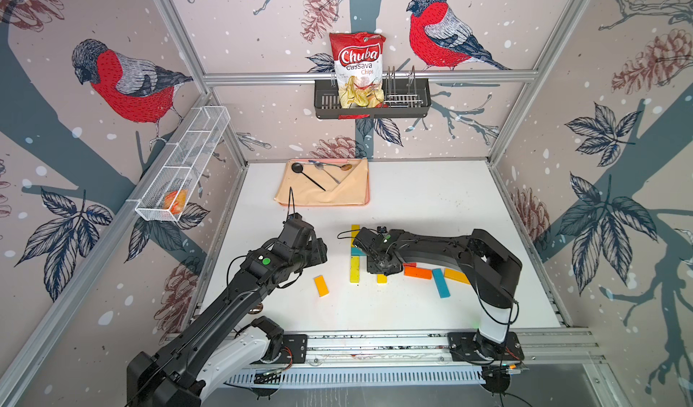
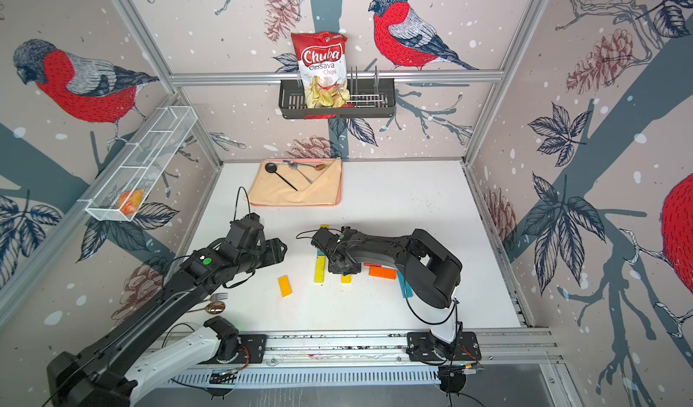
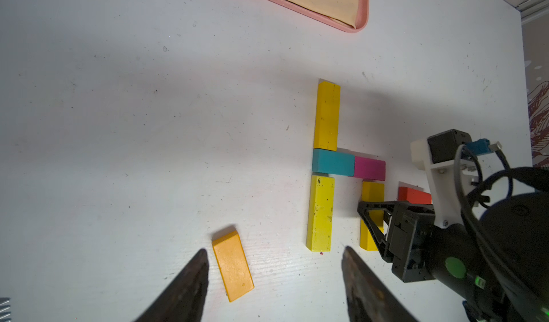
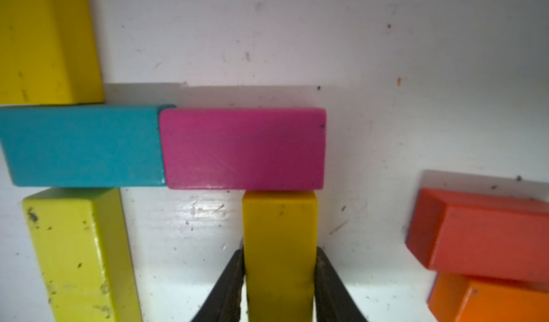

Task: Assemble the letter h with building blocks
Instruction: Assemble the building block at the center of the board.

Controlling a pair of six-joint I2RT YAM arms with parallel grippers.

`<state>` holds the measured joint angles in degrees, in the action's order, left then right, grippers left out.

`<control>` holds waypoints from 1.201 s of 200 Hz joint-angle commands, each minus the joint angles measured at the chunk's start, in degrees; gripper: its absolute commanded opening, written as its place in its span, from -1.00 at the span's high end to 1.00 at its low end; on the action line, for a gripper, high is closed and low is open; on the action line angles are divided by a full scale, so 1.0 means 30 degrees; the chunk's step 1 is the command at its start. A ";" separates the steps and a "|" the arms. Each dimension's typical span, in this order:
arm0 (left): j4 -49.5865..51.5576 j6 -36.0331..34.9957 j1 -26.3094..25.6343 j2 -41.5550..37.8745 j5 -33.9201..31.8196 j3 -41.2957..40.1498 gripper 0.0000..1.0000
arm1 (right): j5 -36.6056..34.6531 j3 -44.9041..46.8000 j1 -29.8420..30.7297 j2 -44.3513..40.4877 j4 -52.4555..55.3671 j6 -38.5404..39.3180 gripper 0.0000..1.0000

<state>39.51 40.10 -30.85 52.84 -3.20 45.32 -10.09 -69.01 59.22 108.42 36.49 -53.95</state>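
Observation:
On the white table the building blocks lie as two long yellow blocks in a line, with a teal block and a magenta block running sideways from between them. My right gripper is shut on a yellow block whose end touches the magenta block's underside. A loose amber block lies below my left gripper, which hangs open and empty. Red, orange, teal and amber blocks lie to the right.
A pink tray with a cloth and spoons sits at the back of the table. A fork and a spoon lie near the left arm's base. A wire basket and a black rack with a chips bag hang on the walls.

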 commanded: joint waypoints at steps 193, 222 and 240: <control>-0.0226 -0.0043 0.0073 -0.0330 -0.0112 -0.0313 -0.39 | 0.0412 0.0344 0.0179 0.0160 -0.0004 -0.1003 0.27; -0.0233 -0.0084 0.0085 -0.0328 -0.0112 -0.0299 -0.39 | 0.0401 0.0342 0.0159 0.0186 0.0024 -0.0978 0.24; -0.0225 -0.0070 0.0088 -0.0299 -0.0114 -0.0253 -0.39 | 0.0403 0.0227 0.0256 0.0145 0.0024 -0.0836 0.00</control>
<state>39.51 40.10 -30.81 51.96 -3.22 44.34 -10.70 -68.45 59.64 108.25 35.64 -55.90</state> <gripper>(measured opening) 0.695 0.412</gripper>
